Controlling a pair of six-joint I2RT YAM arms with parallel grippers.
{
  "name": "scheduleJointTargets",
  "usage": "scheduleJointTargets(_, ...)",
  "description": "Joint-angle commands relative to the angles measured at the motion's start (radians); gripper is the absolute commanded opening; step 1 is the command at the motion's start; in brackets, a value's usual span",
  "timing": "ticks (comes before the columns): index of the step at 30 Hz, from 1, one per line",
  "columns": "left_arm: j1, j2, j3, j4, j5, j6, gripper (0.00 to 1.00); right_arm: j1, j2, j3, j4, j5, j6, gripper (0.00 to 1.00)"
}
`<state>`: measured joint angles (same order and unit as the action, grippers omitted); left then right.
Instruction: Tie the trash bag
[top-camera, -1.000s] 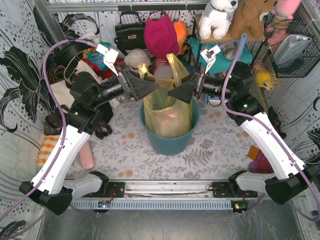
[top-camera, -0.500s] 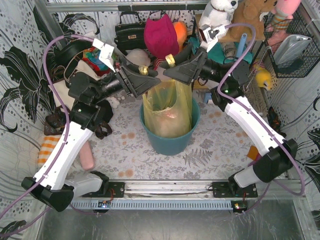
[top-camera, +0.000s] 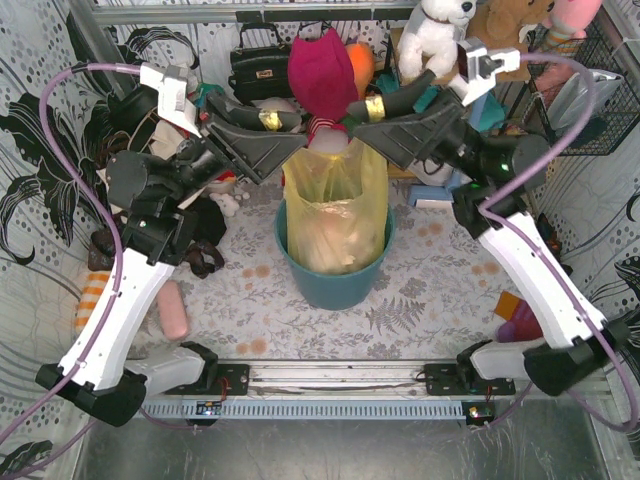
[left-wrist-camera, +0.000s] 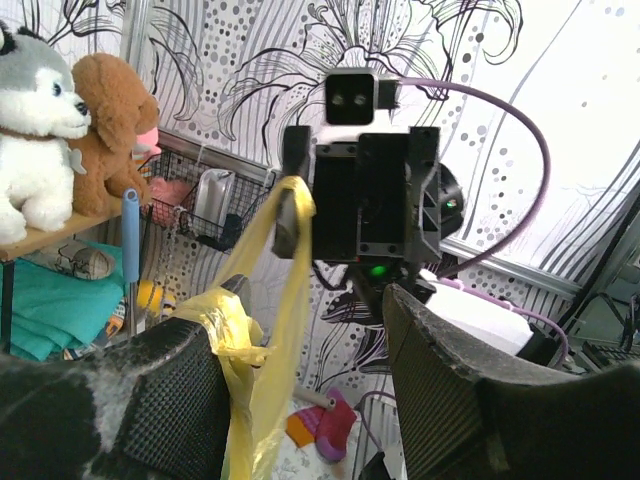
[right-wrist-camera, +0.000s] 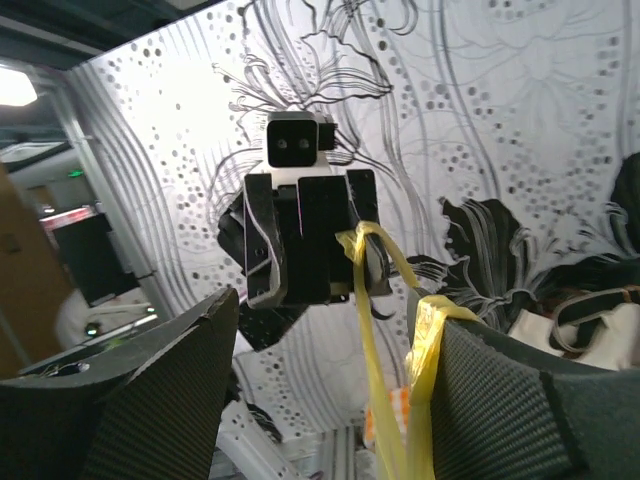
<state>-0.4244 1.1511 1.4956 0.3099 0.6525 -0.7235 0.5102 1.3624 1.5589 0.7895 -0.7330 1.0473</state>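
The yellow trash bag (top-camera: 335, 215) stands in a teal bin (top-camera: 335, 288), stretched upward, with pale crumpled paper showing through. My left gripper (top-camera: 283, 140) and right gripper (top-camera: 366, 130) hang above it, facing each other. Each is open, with a yellow handle strip hooked over one finger and nothing pinched between the jaws. In the left wrist view the strip (left-wrist-camera: 232, 345) drapes over my left finger of the left gripper (left-wrist-camera: 305, 335). The right wrist view has a strip (right-wrist-camera: 428, 330) lying on the right finger of the right gripper (right-wrist-camera: 330, 315). A second strip (right-wrist-camera: 372, 330) runs up to the opposite gripper.
Behind the bin sit a black handbag (top-camera: 260, 65), a maroon bag (top-camera: 322, 70) and a white plush dog (top-camera: 435, 35). A wire basket (top-camera: 590, 95) hangs at the right wall. A pink tube (top-camera: 175, 310) lies left, and a purple and orange toy (top-camera: 515, 320) right.
Both grippers rose from beside the bin's rim and spread apart, drawing the handles and the bag's mouth upward. The right gripper's jaws narrowed slightly but stay open.
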Motion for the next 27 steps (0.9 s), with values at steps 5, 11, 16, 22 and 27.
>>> scheduleJointTargets(5,0.003,-0.059,-0.141,0.022,-0.047,0.02,0.64,0.001,-0.201,-0.269,-0.174,0.143,-0.182,0.68)
scheduleJointTargets(11,0.003,-0.026,-0.024,-0.037,-0.04,0.06,0.64,-0.001,-0.132,-0.149,-0.186,0.126,-0.179,0.66)
scheduleJointTargets(16,0.003,-0.017,0.107,-0.14,-0.079,0.125,0.64,0.0,-0.074,0.034,-0.267,0.132,-0.207,0.62)
scheduleJointTargets(22,0.003,-0.084,-0.004,-0.18,-0.095,0.14,0.66,-0.001,-0.13,-0.04,-0.369,0.148,-0.25,0.63)
scheduleJointTargets(27,0.004,-0.12,-0.116,-0.189,-0.056,0.137,0.67,0.001,-0.165,-0.175,-0.356,0.106,-0.226,0.65)
